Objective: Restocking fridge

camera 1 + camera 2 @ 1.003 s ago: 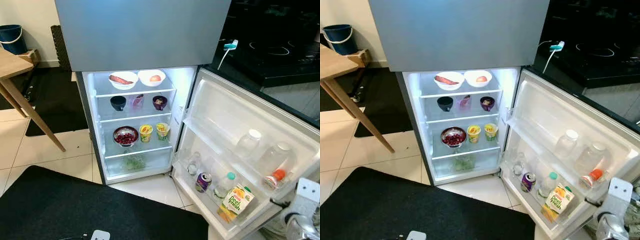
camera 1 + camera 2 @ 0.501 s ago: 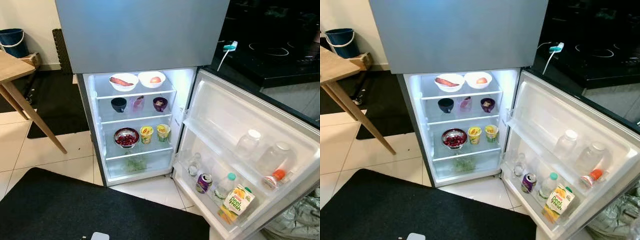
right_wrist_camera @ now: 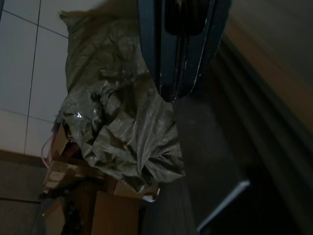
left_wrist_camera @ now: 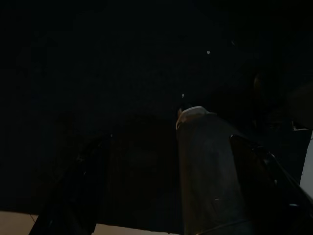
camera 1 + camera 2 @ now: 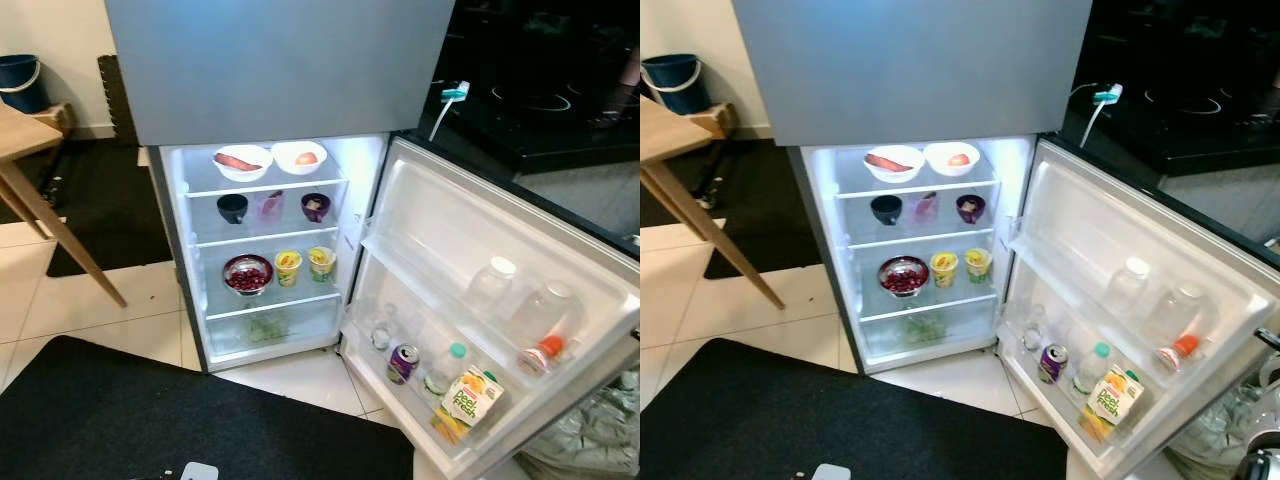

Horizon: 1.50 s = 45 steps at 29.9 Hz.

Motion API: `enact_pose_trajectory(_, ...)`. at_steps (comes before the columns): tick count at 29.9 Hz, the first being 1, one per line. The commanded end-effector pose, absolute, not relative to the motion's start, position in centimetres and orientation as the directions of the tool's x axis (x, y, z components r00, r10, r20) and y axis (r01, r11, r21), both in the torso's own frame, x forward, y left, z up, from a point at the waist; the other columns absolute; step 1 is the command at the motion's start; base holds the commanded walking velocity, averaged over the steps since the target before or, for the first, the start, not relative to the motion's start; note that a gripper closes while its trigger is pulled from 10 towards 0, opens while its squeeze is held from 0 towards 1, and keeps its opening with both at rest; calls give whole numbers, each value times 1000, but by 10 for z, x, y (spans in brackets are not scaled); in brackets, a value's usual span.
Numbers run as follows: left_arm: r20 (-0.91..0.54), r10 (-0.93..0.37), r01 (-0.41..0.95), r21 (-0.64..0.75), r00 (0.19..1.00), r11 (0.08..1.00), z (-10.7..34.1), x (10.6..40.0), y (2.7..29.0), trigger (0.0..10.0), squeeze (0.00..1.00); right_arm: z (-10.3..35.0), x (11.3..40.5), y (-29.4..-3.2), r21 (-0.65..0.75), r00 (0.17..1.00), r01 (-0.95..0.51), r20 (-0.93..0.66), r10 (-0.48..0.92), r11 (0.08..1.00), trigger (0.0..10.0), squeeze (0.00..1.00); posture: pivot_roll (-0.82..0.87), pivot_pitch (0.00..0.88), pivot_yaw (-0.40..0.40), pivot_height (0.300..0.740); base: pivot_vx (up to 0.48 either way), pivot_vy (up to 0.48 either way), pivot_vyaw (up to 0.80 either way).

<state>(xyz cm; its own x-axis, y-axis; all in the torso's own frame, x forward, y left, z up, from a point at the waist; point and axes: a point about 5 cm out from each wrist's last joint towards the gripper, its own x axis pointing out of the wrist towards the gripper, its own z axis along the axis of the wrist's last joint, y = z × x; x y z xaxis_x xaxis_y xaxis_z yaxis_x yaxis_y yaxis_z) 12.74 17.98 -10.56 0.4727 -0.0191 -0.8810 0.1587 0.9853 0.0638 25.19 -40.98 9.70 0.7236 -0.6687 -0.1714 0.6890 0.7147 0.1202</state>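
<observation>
- Fridge straight ahead, lower door swung wide open toward the right, upper door shut.
- Top shelf: two white bowls side by side, left bowl with a reddish oblong item, right bowl with a round reddish fruit.
- Second shelf: dark bowl, pinkish packet leaning, purple bowl.
- Third shelf: metal bowl of red berries, beside two yellow cups standing upright.
- Bottom drawer: something green, blurred behind the clear front.
- Lower door rack, from hinge outward: small clear bottle, purple can, green-capped bottle, juice carton tilted.
- Upper door rack: white-capped clear bottle, clear jar, orange-capped bottle lying on its side.
- Left gripper in the dark left wrist view, fingers spread apart, a pale upright shape between them, not pinched.
- Right gripper in the right wrist view, fingers pressed together, pointing past a crumpled olive bag on the floor beside cardboard boxes.
- Black mat on white tiles in front of the fridge.
- Wooden table at left, blue bucket behind it by the wall.
- Dark stove to the right, teal-and-white plug hanging at its corner.
</observation>
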Motion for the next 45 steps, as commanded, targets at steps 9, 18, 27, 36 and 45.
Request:
enact_pose_trajectory(9, -897, -26, 163, 52, 441, 985, -109, 118, 177, 10000, 0, 40, 207, -404, -62, 546, 785, -402, -735, 617, 10000, 0, -63, 0, -57, 740, 0, 0, 0)
enact_pose_trajectory(18, -894, -27, 169, 55, 448, 984, -108, 123, 179, 10000, 0, -9, 142, -396, -232, 293, 842, -561, -774, 488, 10000, 0, -72, 0, -47, 740, 0, 0, 0)
enact_pose_trajectory(27, -894, -33, 172, 50, 447, 984, -108, 122, 176, 10000, 0, -61, 112, -342, -267, 279, 691, -758, -589, 671, 10000, 0, -75, 0, -48, 740, 0, 0, -356)
enact_pose_trajectory(36, -894, -29, 173, 55, 448, 983, -108, 123, 177, 10000, 0, -87, 98, -296, -237, 300, 471, -863, -407, 850, 10000, 0, -71, 0, -45, 740, 0, 0, -800)
enact_pose_trajectory(45, -893, -28, 184, 63, 449, 981, -107, 124, 178, 10000, 0, -88, 102, -292, -223, 317, 425, -871, -375, 877, 10000, 0, -76, 0, -37, 740, 0, 0, -800)
